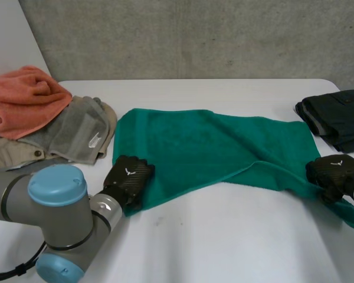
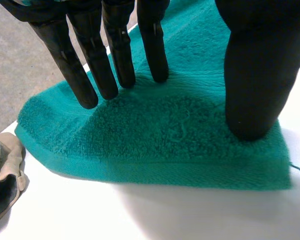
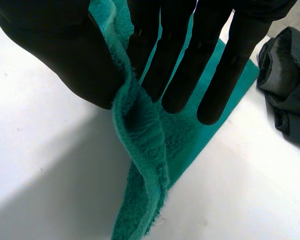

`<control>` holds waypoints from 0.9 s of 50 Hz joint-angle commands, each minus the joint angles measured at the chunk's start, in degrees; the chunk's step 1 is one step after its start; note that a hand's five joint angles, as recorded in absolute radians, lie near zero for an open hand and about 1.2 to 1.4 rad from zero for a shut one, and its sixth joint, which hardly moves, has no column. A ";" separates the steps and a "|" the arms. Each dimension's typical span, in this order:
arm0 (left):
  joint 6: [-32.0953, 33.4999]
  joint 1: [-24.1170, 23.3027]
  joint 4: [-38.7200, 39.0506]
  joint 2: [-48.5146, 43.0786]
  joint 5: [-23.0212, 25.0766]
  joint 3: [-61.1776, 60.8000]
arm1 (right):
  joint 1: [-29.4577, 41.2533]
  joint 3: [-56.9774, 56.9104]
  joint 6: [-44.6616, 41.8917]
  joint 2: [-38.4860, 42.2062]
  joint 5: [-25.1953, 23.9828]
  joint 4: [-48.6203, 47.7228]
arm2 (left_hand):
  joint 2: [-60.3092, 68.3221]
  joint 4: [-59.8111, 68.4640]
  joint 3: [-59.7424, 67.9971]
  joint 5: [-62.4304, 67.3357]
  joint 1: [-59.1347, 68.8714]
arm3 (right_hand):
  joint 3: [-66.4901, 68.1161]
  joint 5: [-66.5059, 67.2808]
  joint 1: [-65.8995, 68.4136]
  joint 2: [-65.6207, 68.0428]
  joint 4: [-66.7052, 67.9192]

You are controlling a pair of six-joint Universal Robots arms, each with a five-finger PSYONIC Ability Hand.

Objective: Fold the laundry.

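A green towel (image 1: 212, 147) lies spread on the white table (image 1: 224, 236), partly folded, with one layer doubled over along its front. My left hand (image 1: 128, 177) rests on the towel's near left corner. In the left wrist view its fingers (image 2: 115, 55) are straight, their tips touching the towel (image 2: 165, 140), and the thumb stands apart on the cloth, so the hand is open. My right hand (image 1: 335, 172) is at the towel's near right corner. There the towel's edge (image 3: 145, 150) is pinched between the thumb and fingers of the right hand (image 3: 190, 50) and lifted off the table.
At the back left lies a pile of laundry: an orange towel (image 1: 23, 100) on top of grey and beige pieces (image 1: 76, 132). Dark folded clothes (image 1: 336, 115) sit at the right edge, close beside my right hand (image 3: 285, 90).
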 commanded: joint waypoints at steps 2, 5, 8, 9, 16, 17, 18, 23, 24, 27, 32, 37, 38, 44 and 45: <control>0.05 -0.01 -0.07 -3.16 -0.15 3.95 | 0.03 0.65 -0.13 0.10 -0.04 -0.64 | 12.19 11.64 12.04 11.60 12.08 | 11.68 14.05 15.77 11.92 11.29; 0.14 -0.01 -0.16 -4.74 -0.15 5.53 | 0.03 0.65 -0.13 0.27 -0.04 -0.64 | 17.22 16.67 17.07 16.63 17.11 | 11.68 14.05 15.77 11.92 11.29; 0.31 0.07 -0.07 -5.36 -0.06 6.68 | 0.03 0.65 -0.13 0.80 -0.04 -0.64 | 25.96 25.41 25.81 25.37 25.84 | 11.68 14.05 15.77 11.92 11.29; 0.49 0.07 -0.07 -5.27 0.03 6.94 | 0.12 0.65 -0.13 0.89 0.05 -0.64 | 29.15 28.60 29.00 28.56 29.04 | 11.68 14.05 15.77 11.92 11.29; 0.66 0.16 0.54 -4.74 0.12 8.35 | 0.12 1.09 -0.13 0.97 -0.04 -0.64 | 41.97 41.42 41.82 41.38 41.85 | 11.68 14.05 15.77 11.92 11.29; 0.66 0.16 0.54 -4.66 0.12 8.52 | 0.21 1.09 -0.13 0.97 -0.04 -0.64 | 41.97 41.42 41.82 41.38 41.85 | 11.68 14.05 15.77 11.92 11.29; 0.66 0.08 0.54 -4.74 0.12 8.70 | 0.21 1.17 -0.13 0.97 -0.04 -0.55 | 41.97 41.42 41.82 41.38 41.85 | 11.68 14.05 15.77 11.92 11.29; 0.75 -0.10 0.46 -5.62 0.03 9.66 | 0.21 1.35 -0.13 0.97 -0.04 -0.64 | 40.46 39.91 40.31 39.87 40.35 | 11.68 14.05 15.77 11.92 11.29; 0.75 -0.10 0.46 -5.80 0.03 9.67 | 0.21 1.35 -0.13 0.97 -0.04 -0.64 | 39.45 38.90 39.30 38.87 39.34 | 11.68 14.05 15.77 11.92 11.29; 1.01 -0.01 0.46 -6.24 0.03 9.67 | 0.21 1.35 -0.13 1.06 -0.04 -0.64 | 35.09 34.54 34.94 34.50 34.98 | 11.68 14.05 15.77 11.92 11.29; 1.89 -0.10 0.46 -6.06 0.03 9.40 | 0.12 1.35 -0.13 1.06 -0.04 -0.64 | 25.68 25.13 25.52 25.09 25.56 | 11.68 14.05 15.77 11.92 11.29; 2.86 -0.19 0.46 -5.62 -0.06 9.05 | 0.21 1.35 -0.22 1.06 -0.04 -0.64 | 13.56 13.01 13.41 12.97 13.45 | 11.68 14.05 15.77 11.92 11.29; 3.47 -0.19 0.46 -5.62 -0.06 8.88 | 0.21 1.35 -0.22 1.06 -0.04 -0.64 | 12.04 11.49 11.89 11.45 11.93 | 11.68 14.05 15.77 11.92 11.29; 5.49 -0.28 0.46 -5.97 -0.06 8.44 | 0.21 1.44 -0.13 1.06 -0.04 -0.64 | 14.04 13.49 13.88 13.45 13.92 | 11.68 14.05 15.77 11.92 11.29; 5.58 -0.28 0.46 -6.06 0.03 8.44 | 0.21 1.44 -0.13 1.06 -0.04 -0.64 | 14.71 14.16 14.56 14.12 14.60 | 11.68 14.05 15.77 11.92 11.29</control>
